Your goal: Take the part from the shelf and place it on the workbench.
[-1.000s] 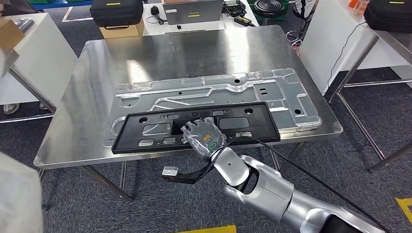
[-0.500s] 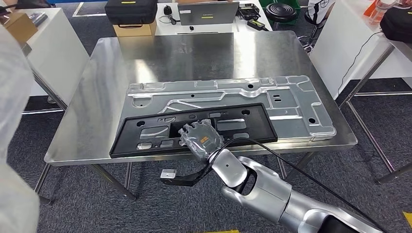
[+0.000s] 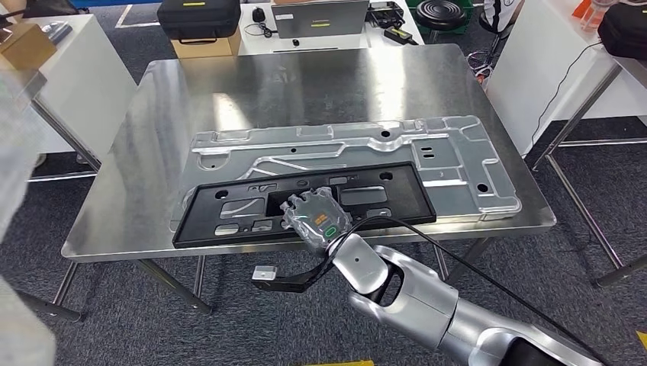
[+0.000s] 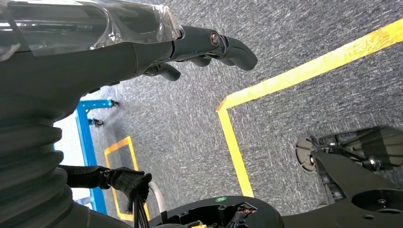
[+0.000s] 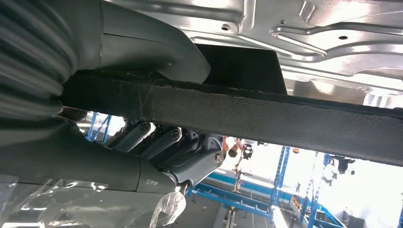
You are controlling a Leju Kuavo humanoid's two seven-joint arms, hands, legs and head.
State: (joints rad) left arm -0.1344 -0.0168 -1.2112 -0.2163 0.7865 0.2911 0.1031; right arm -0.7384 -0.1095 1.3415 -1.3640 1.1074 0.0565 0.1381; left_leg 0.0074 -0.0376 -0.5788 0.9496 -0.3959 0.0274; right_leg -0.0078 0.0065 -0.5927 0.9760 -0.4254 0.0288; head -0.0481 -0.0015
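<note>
A long black frame part [image 3: 229, 207] with several cut-outs is held above the front edge of the steel workbench [image 3: 305, 84], partly overlapping a large silver stamped panel [image 3: 358, 145]. My right hand [image 3: 317, 217], wrapped in clear plastic, grips the part's near edge at its middle. In the right wrist view the thumb [image 5: 157, 47] lies over the black edge [image 5: 294, 116] and the fingers [image 5: 190, 156] curl under it. My left hand [image 4: 204, 45] hangs over grey carpet, holding nothing, with its fingers apart and slightly bent.
White tables stand left [image 3: 69, 69] and right [image 3: 534, 61] of the workbench. Behind it are a black case on a cardboard box [image 3: 200, 21], a laptop [image 3: 320, 17] and a black stool [image 3: 444, 11]. A pale blurred shape [image 3: 15, 152] covers the left edge. Yellow tape [image 4: 266, 90] marks the floor.
The workbench and background have shifted in the picture, so the camera moved. My right hand keeps the same hold on the black part, which stays above the workbench's front edge.
</note>
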